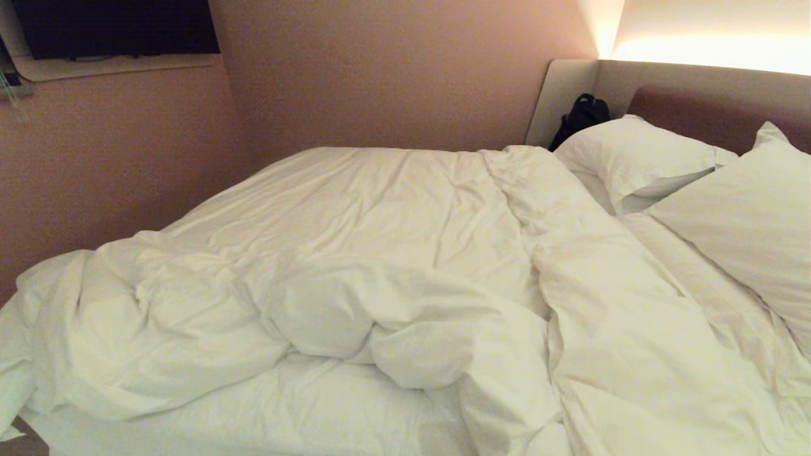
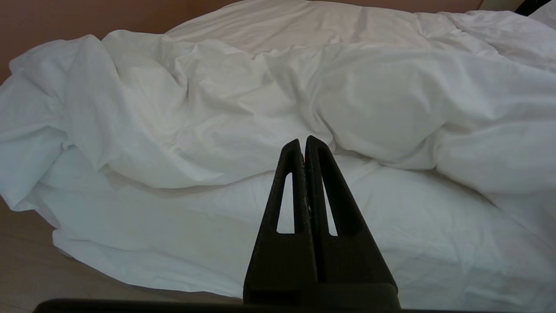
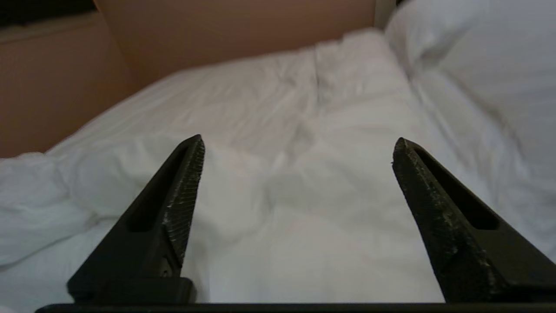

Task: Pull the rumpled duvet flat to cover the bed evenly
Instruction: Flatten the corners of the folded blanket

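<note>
The white puffy duvet (image 1: 355,253) lies rumpled across the bed (image 1: 266,411), bunched in thick folds near the front and left, with bare sheet showing below it at the front edge. Neither arm shows in the head view. In the left wrist view my left gripper (image 2: 303,141) is shut and empty, held short of the bed's near side, facing the duvet (image 2: 260,95). In the right wrist view my right gripper (image 3: 297,145) is open wide with nothing between its fingers, above the duvet (image 3: 304,174).
Two plump white pillows (image 1: 640,158) (image 1: 754,215) lie at the right against the padded headboard (image 1: 703,107). A black bag (image 1: 580,117) sits in the far corner. Pinkish walls (image 1: 380,69) close the far and left sides. Floor (image 2: 26,261) shows beside the bed.
</note>
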Available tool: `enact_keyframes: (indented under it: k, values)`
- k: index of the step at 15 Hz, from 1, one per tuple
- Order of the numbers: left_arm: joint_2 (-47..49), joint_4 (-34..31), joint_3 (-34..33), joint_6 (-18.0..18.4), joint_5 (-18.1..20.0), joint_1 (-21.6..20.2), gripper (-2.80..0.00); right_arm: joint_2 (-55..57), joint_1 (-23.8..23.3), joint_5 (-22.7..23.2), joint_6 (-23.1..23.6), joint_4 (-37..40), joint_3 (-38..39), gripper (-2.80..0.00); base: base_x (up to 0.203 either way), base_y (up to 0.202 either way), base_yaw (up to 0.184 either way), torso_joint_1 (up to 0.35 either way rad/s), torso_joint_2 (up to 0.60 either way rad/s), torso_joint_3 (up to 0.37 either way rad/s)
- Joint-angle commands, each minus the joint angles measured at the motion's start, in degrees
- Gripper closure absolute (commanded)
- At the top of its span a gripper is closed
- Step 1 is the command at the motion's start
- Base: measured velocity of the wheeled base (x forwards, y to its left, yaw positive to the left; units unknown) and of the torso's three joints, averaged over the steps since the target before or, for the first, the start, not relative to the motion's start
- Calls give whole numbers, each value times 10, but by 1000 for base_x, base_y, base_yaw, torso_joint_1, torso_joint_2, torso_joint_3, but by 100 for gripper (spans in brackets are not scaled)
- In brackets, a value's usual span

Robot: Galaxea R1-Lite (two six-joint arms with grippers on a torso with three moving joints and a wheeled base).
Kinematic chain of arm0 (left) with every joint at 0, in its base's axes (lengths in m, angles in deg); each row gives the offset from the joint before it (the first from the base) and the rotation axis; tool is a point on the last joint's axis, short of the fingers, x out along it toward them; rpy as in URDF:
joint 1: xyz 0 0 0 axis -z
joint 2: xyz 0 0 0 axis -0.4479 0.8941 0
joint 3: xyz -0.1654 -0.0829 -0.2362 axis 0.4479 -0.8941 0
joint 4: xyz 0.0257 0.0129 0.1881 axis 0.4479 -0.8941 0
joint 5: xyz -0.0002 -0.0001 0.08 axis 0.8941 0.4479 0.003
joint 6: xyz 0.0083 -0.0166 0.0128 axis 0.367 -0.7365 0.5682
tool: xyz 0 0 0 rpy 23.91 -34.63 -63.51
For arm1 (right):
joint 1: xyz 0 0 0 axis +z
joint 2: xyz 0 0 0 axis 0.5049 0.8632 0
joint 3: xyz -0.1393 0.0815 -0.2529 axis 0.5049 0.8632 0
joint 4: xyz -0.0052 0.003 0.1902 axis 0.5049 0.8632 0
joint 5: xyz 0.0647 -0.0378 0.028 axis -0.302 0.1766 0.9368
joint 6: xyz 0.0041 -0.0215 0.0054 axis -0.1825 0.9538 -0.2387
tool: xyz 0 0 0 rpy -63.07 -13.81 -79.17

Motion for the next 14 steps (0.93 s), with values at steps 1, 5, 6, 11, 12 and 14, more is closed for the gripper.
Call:
enact_keyframes:
  k: [1,5,6,11,12,14]
  values:
    - [0,1,0,-1,0,0,0,0,0,-5,10,23,-21,-280,0,0,0,0,0,0]
    - [0,0,0,-1,0,0,0,0,0,-17,5,69,-17,-280,0,0,0,0,0,0]
    - [0,1,0,-1,0,0,0,0,0,-17,5,69,-1,-280,0,0,0,0,0,0]
    - [0,1,0,-1,0,0,0,0,0,-15,4,64,154,-280,0,0,0,0,0,0]
    - [0,1,0,-1,0,0,0,0,0,-14,4,57,186,-252,0,0,0,0,0,0]
    - [0,1,0,-1,0,0,0,0,0,-11,5,25,224,0,0,0,0,0,0,0]
